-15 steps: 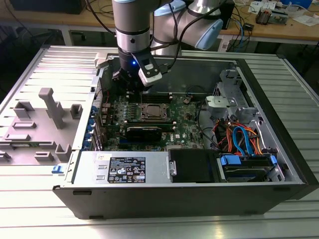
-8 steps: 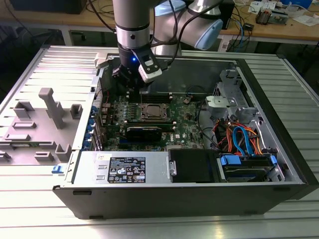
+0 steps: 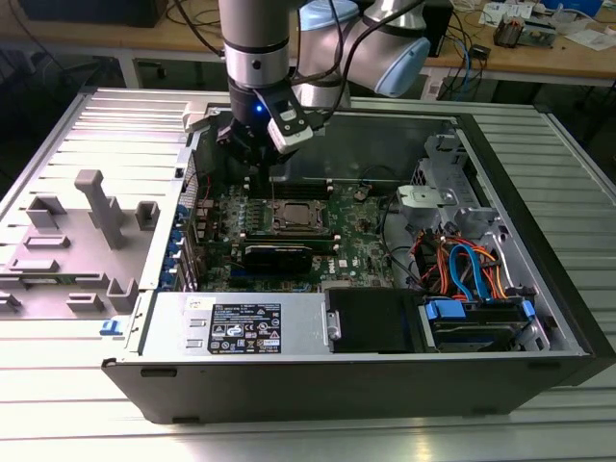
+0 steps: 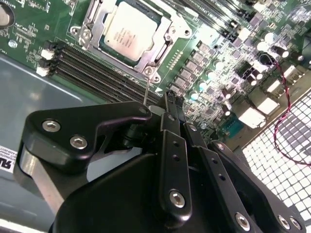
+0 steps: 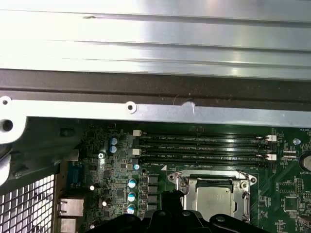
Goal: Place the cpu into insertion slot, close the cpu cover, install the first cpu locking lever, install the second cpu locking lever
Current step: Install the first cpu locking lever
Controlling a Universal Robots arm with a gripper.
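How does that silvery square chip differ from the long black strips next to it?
The cpu is a pale silver square; the memory slots are long, narrow and black. The cpu is single, framed by the shiny cpu cover; the memory slots run as several parallel strips. Both lie flat on the green circuit board.

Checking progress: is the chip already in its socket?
Yes, in the second wrist view the silver chip lies flat inside the socket.
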